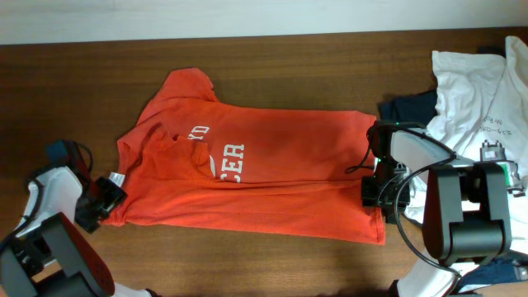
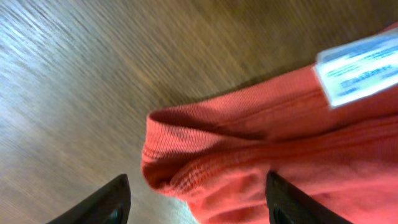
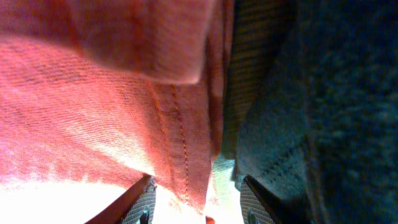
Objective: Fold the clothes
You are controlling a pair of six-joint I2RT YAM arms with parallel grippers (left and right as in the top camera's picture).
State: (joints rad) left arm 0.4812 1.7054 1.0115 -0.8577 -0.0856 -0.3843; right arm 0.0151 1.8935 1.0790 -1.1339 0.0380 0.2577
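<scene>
The orange-red T-shirt [image 1: 272, 177] with white lettering lies spread across the middle of the table. My left gripper [image 1: 103, 198] is at its lower left corner. In the left wrist view the left gripper [image 2: 198, 208] is open, with a rolled edge of the shirt [image 2: 249, 155] between the fingers. My right gripper [image 1: 378, 191] is at the shirt's right hem. In the right wrist view the right gripper [image 3: 199, 202] is open, and the stitched hem [image 3: 180, 155] hangs between the fingers.
A white T-shirt [image 1: 470, 91] lies at the far right with a dark navy garment [image 1: 408, 107] beside it; the navy cloth [image 3: 336, 112] sits right next to the hem. A white care label [image 2: 360, 68] shows on the shirt. The wooden table [image 1: 82, 82] lies beneath.
</scene>
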